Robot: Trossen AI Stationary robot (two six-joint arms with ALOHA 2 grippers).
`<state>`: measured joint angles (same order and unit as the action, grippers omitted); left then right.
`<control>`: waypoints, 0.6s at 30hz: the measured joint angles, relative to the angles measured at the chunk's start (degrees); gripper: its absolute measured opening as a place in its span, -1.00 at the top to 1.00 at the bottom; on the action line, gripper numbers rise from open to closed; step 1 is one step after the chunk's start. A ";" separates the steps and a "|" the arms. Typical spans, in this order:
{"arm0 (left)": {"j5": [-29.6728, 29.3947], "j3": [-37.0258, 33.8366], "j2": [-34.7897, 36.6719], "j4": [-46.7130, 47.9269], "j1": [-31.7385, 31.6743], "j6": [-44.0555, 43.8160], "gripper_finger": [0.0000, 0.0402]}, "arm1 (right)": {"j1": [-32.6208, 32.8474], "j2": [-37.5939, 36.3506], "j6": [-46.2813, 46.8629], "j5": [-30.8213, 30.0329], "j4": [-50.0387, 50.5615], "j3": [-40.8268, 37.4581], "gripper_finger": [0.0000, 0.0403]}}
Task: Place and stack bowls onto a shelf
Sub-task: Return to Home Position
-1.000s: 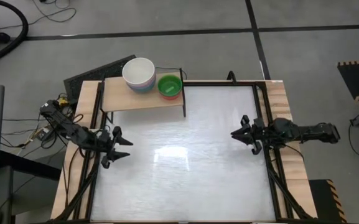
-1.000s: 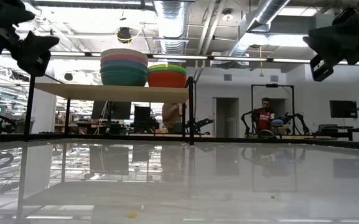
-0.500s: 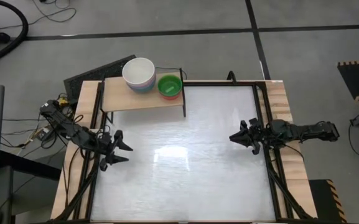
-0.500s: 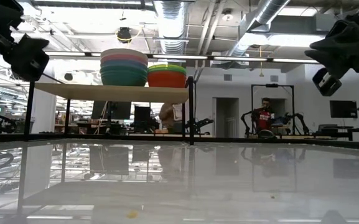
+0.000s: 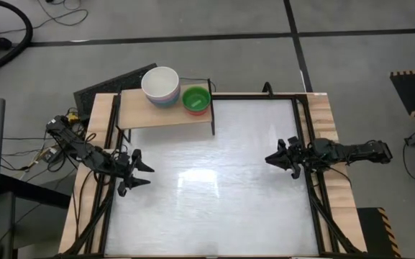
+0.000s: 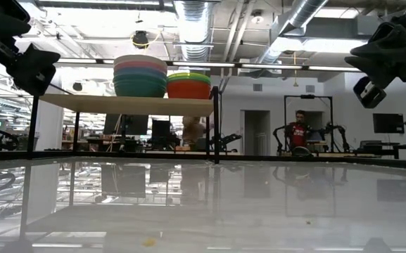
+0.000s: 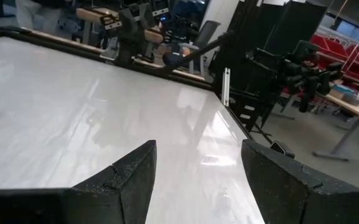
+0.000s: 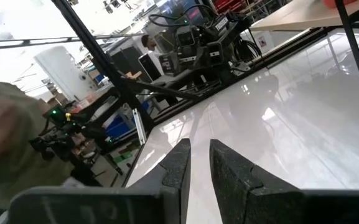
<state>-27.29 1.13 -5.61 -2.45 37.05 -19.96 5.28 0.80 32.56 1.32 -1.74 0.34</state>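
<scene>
On the shelf (image 5: 165, 116) the bowls (image 5: 160, 85) sit in two stacks. In front of it, the open left pincer (image 5: 144, 173) and nearly closed right pincer (image 5: 270, 158), both empty, should stay still, away from the shelf.

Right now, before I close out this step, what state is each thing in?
Left end effector: open, empty, over the table's left side.
Right end effector: nearly shut, empty, over the right side.
White-topped bowl stack: nested, upright on the shelf.
Green-topped bowl stack: nested, upright beside it.
</scene>
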 joint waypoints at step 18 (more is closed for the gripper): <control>-0.07 0.13 0.00 0.21 0.00 -0.24 -0.10 | 0.00 0.00 0.00 0.04 0.00 -0.04 0.57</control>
<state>-27.35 1.26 -5.61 -2.24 37.06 -20.21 5.28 0.80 32.56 1.37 -1.74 0.30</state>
